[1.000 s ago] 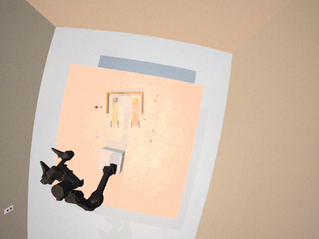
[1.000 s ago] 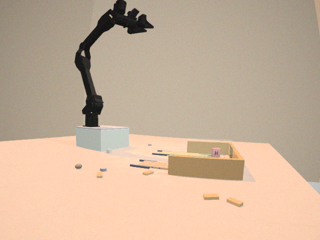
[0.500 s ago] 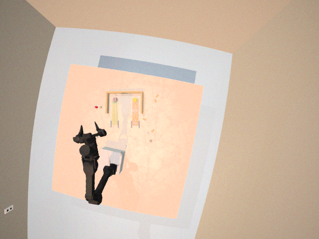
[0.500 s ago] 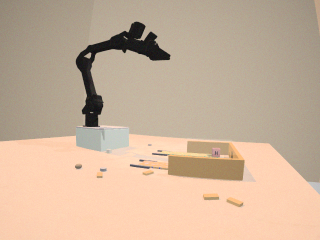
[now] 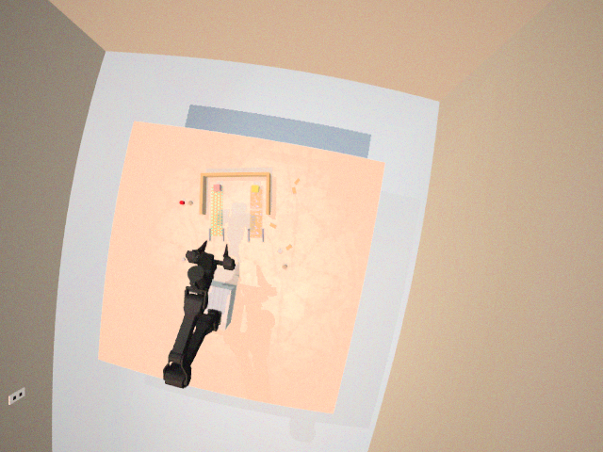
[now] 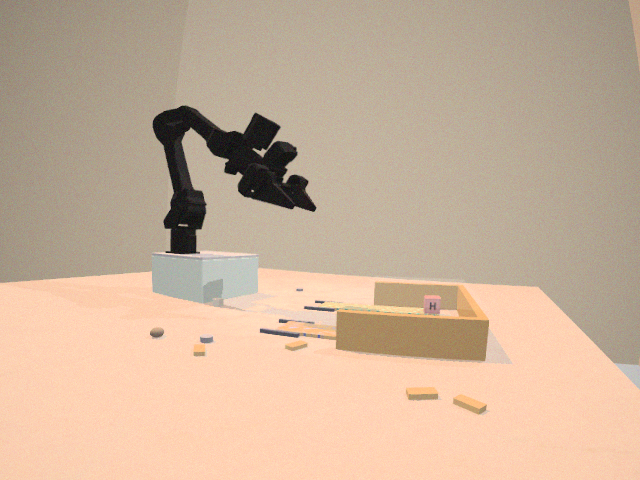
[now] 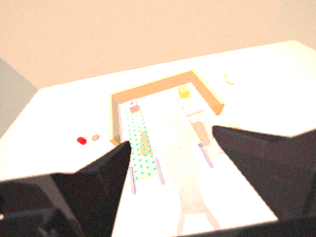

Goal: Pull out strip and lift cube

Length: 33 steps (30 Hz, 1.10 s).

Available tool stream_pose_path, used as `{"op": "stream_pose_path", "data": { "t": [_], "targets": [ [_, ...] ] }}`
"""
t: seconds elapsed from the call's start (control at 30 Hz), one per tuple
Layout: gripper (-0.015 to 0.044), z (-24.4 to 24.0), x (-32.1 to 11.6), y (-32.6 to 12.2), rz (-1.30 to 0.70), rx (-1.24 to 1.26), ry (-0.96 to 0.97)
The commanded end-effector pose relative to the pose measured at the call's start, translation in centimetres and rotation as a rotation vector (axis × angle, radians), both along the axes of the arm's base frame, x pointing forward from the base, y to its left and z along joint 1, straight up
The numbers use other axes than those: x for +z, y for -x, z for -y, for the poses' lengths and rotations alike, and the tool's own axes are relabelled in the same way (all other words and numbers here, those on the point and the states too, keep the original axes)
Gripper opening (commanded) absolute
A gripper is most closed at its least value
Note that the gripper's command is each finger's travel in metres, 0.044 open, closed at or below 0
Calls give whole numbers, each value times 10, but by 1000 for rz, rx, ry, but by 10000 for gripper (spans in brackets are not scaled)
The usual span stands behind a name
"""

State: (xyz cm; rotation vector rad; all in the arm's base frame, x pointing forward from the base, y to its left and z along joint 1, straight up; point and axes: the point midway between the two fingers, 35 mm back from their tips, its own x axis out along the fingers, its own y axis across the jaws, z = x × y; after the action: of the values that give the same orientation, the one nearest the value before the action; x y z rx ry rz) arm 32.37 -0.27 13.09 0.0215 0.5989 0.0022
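A pink cube point(image 5: 217, 187) point(image 6: 432, 304) point(image 7: 133, 107) sits at the far end of the left strip point(image 5: 217, 209) point(image 7: 135, 128); the exterior view shows an H on it. That strip is dotted green, has a tan patch and shows no clear break. A yellow cube point(image 5: 254, 188) point(image 7: 184, 92) sits at the far end of the right strip point(image 5: 255, 224) point(image 7: 201, 133), which is orange-patterned and seems to have a crosswise gap near that cube; no label is readable. My gripper point(image 5: 215, 243) point(image 6: 303, 208) point(image 7: 171, 137) is open and empty, high above the table, before the left strip's near end.
A three-sided wooden wall point(image 5: 236, 174) point(image 6: 413, 335) point(image 7: 153, 88) surrounds the strips' far parts, open toward the arm. Dark rails flank their near ends. Several orange blocks and a brown ball point(image 5: 285, 266) point(image 6: 156, 332) lie right; a red piece point(image 5: 181, 201) point(image 7: 81, 141) lies left.
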Motion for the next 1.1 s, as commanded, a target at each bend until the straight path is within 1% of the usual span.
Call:
{"op": "stream_pose_path", "data": {
  "t": [0.0, 0.5, 0.6, 0.8, 1.0, 1.07],
  "targets": [
    [400, 5, -4, 2, 9, -20, 21],
    [400, 5, -4, 2, 9, -20, 21],
    [321, 0, -9, -6, -60, -5, 18],
    [164, -23, -35, -33, -344, 53, 17],
    [6, -49, -68, -50, -631, 105, 38],
    [0, -58, -81, -53, -727, 121, 50]
  ]
}}
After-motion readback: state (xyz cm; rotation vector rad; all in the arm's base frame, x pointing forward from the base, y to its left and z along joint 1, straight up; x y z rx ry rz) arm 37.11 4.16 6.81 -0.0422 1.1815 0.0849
